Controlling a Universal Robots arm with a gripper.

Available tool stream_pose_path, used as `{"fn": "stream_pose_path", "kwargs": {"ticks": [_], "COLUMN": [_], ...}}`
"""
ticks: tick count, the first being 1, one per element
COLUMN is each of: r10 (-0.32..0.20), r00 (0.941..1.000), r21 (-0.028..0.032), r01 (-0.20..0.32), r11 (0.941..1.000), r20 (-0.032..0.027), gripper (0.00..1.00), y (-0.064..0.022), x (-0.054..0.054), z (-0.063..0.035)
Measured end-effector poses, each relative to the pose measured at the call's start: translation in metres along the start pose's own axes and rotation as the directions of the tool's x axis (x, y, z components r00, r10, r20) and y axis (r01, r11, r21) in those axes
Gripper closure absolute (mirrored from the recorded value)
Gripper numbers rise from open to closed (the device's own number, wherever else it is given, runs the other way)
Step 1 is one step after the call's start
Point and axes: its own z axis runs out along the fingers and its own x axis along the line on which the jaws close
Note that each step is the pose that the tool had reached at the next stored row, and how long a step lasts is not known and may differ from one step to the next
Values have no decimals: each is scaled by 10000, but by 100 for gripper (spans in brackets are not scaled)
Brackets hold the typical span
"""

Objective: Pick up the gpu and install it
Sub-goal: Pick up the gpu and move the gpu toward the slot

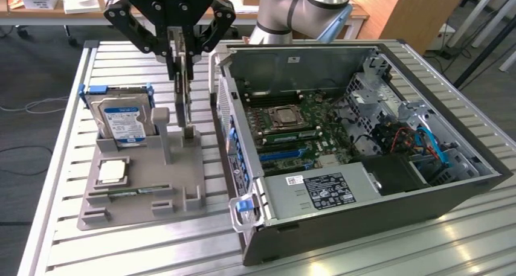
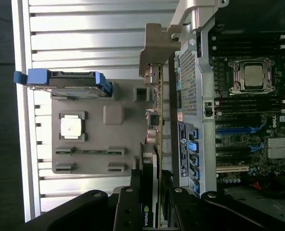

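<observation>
Two neighbours flank the gpu — hard drive, case.

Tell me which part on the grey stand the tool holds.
The gpu, the thin dark card standing on edge; hard drive, processor and memory stick sit aside.

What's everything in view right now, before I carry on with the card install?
table: one, silver slats, under everything
case: one, dark, open computer tower, exterior view's right
holder: one, grey, on table beside case
gpu: one, dark, standing on edge in holder, next to case
hard drive: one, silver in blue caddy, upright at holder's far end
processor chip: one, silver, flat in holder
memory stick: one, green, standing on its long edge in holder
arm: one, silver-grey, behind case
hand: one, black, closed on gpu's top
</observation>
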Motion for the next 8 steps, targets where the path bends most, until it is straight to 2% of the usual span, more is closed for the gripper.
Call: {"fn": "stream_pose_path", "kwargs": {"ticks": [5,8], "r10": [-1,-1], "r00": [10000,10000], "r21": [-2,-43], "r01": [1,1], "r11": [10000,10000], "r20": [-1,-3], "gripper": [73,73], "y": [1,5], "x": [-26,-80], "z": [0,2]}}
